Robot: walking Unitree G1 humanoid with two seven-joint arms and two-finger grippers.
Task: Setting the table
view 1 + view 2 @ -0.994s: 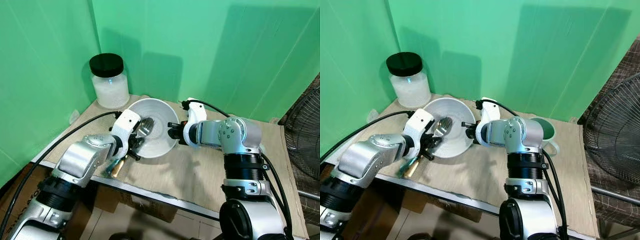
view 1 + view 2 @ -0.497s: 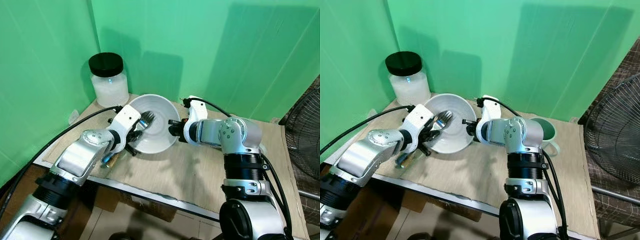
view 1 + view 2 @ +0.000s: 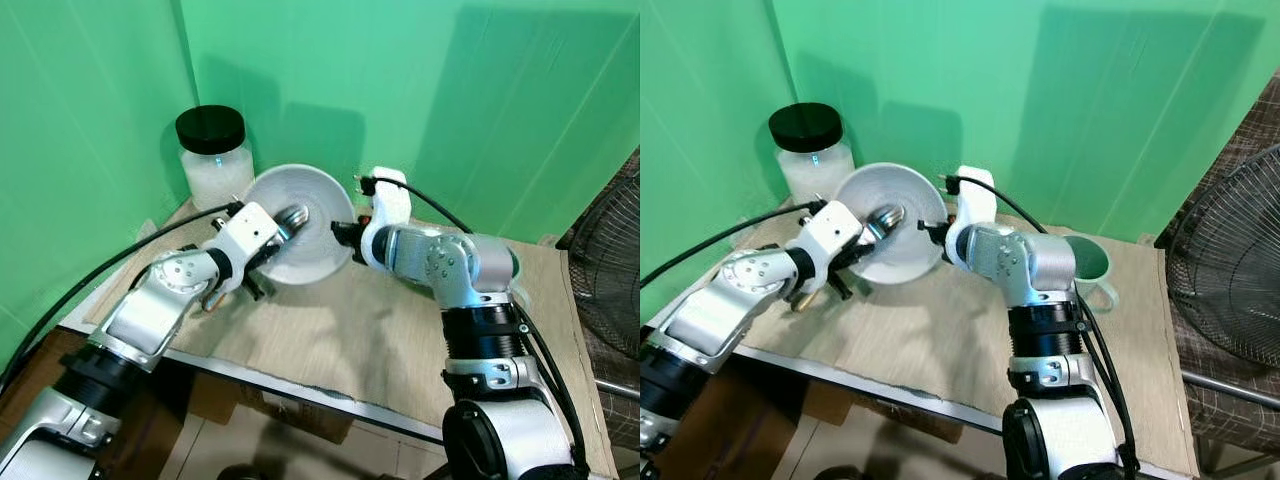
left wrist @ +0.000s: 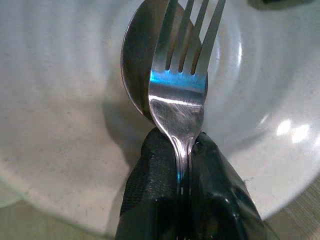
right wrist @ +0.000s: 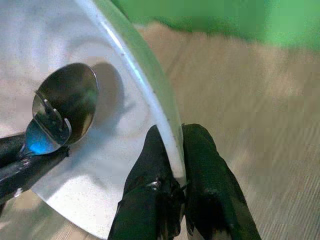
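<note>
A white ribbed bowl (image 3: 310, 240) is held tilted above the table, its inside turned toward my left arm. My right gripper (image 5: 172, 172) is shut on the bowl's rim. My left gripper (image 4: 181, 165) is shut on a metal fork (image 4: 184, 75) and spoon (image 4: 137, 70) held together, their heads inside the bowl (image 4: 60, 100). Both utensils show at the bowl's middle (image 3: 885, 217). A green mug (image 3: 1092, 265) stands on the table behind my right arm.
A large jar with a black lid (image 3: 216, 160) stands at the back left corner of the wooden table (image 3: 380, 340). Green walls close the back and left. A wire fan (image 3: 1230, 270) stands to the right, past the table edge.
The bowl has been lifted off the table and tipped up further by my right gripper. My left gripper has risen with it, keeping the fork and spoon inside.
</note>
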